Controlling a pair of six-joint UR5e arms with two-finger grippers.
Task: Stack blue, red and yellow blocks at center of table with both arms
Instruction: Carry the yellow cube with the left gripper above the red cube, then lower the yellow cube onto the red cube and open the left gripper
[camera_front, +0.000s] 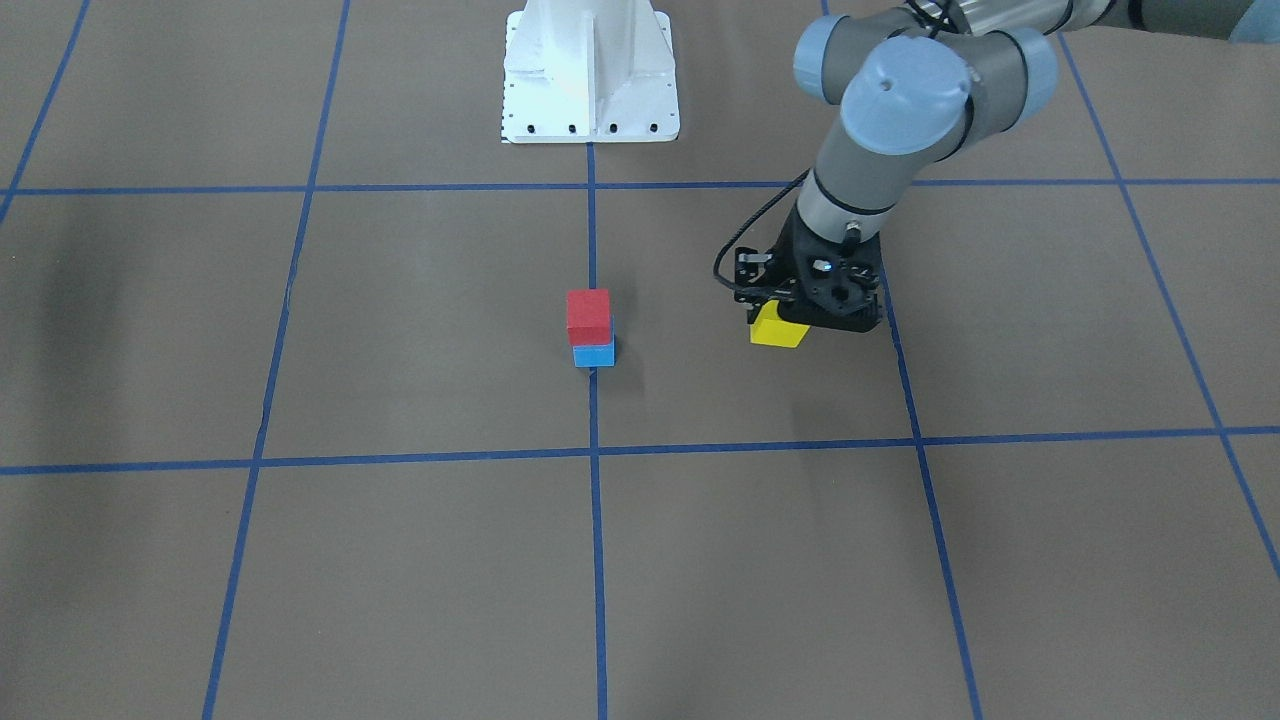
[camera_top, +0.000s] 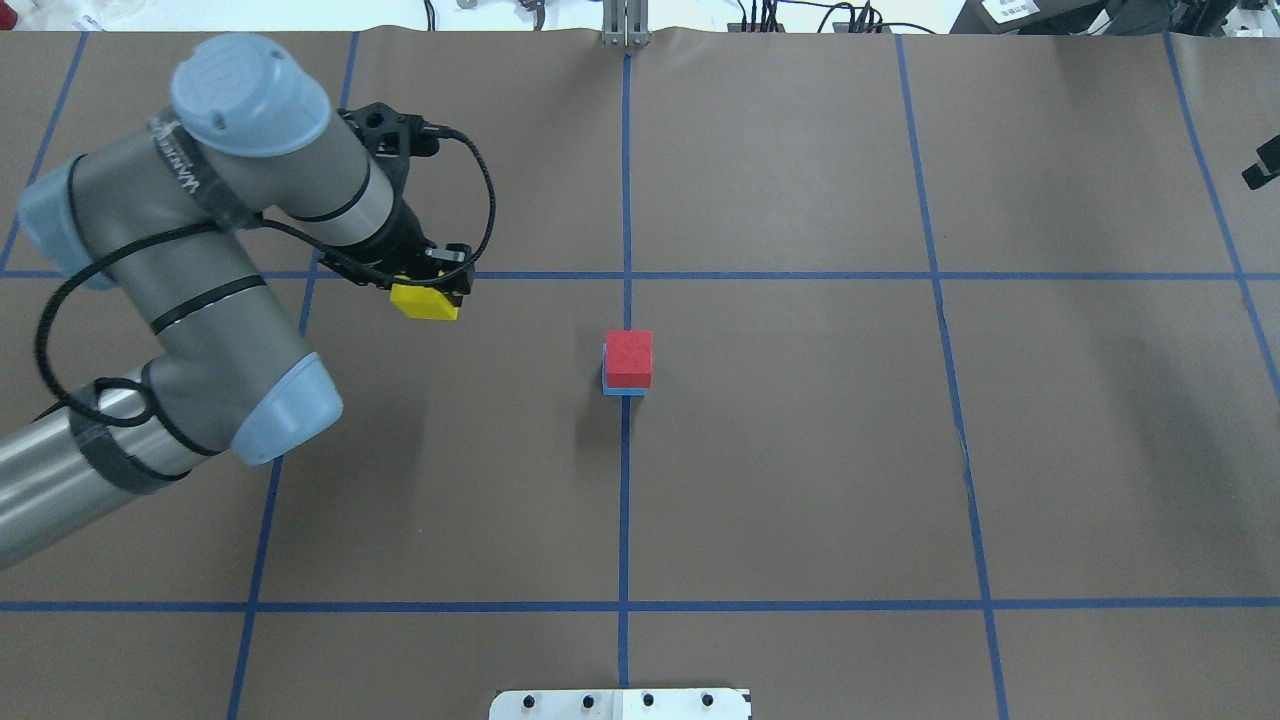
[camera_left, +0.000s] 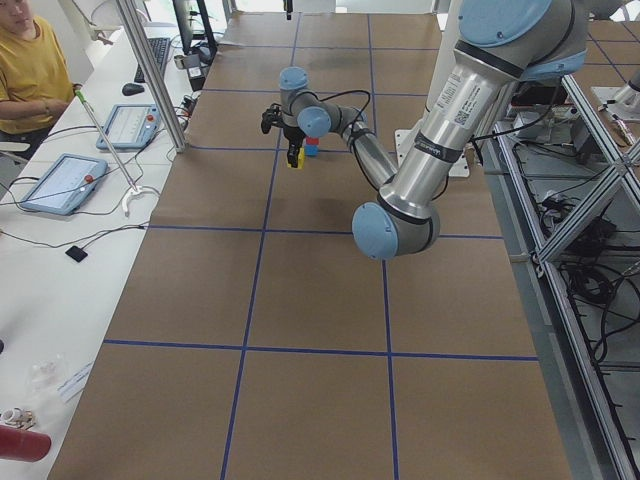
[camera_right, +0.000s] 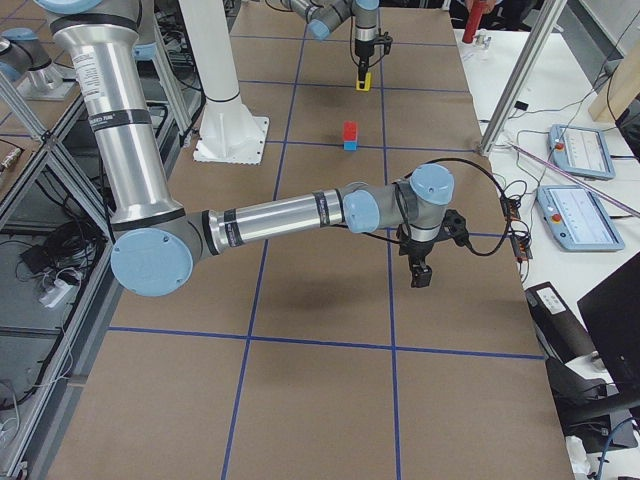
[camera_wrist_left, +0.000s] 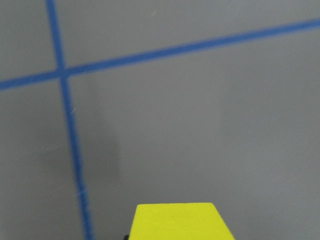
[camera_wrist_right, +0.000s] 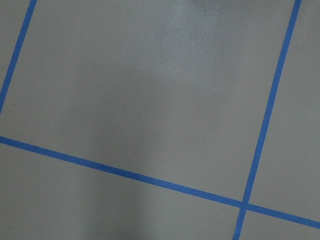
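Observation:
A red block (camera_front: 588, 316) sits on a blue block (camera_front: 594, 355) at the table's center, on the middle tape line; the stack also shows in the overhead view (camera_top: 628, 358). My left gripper (camera_top: 432, 292) is shut on a yellow block (camera_top: 425, 302) and holds it above the table, to the robot's left of the stack and apart from it. The yellow block fills the bottom of the left wrist view (camera_wrist_left: 177, 222). My right gripper (camera_right: 418, 275) hangs over bare table far off at the robot's right end. I cannot tell whether it is open or shut.
The white robot base (camera_front: 590, 75) stands at the table's edge behind the stack. Blue tape lines (camera_top: 625, 500) divide the brown table into squares. Operators' tablets (camera_right: 578, 150) lie on a side bench beyond the table.

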